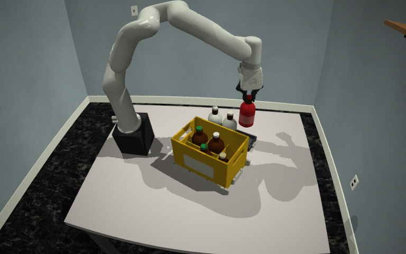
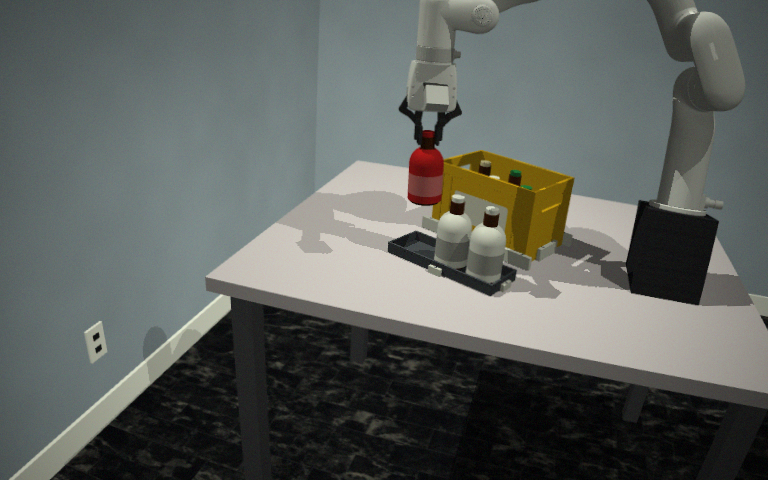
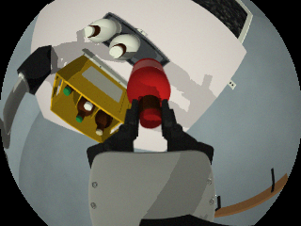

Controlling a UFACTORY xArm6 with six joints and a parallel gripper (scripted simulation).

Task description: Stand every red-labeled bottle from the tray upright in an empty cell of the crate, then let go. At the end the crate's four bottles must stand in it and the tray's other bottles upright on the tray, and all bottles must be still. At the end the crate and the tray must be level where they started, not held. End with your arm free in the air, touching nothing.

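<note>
My gripper [image 1: 249,96] [image 2: 428,135] [image 3: 150,106] is shut on the neck of a red bottle [image 1: 247,115] [image 2: 425,178] [image 3: 150,82] with a lighter red label band. The bottle hangs upright in the air, above the end of the dark tray [image 1: 251,139] [image 2: 407,249] [image 3: 153,53] and beside the yellow crate [image 1: 179,150] [image 2: 532,215] [image 3: 59,104]. Two white bottles [image 1: 214,115] [image 2: 453,237] [image 3: 101,28] stand upright on the tray. The crate holds several brown bottles [image 1: 215,143] with green or pale caps.
The arm's black base [image 1: 134,134] [image 2: 671,249] stands on the table [image 1: 149,203] [image 2: 351,271] off one short end of the crate. Small grey blocks [image 1: 238,176] sit at the crate's feet.
</note>
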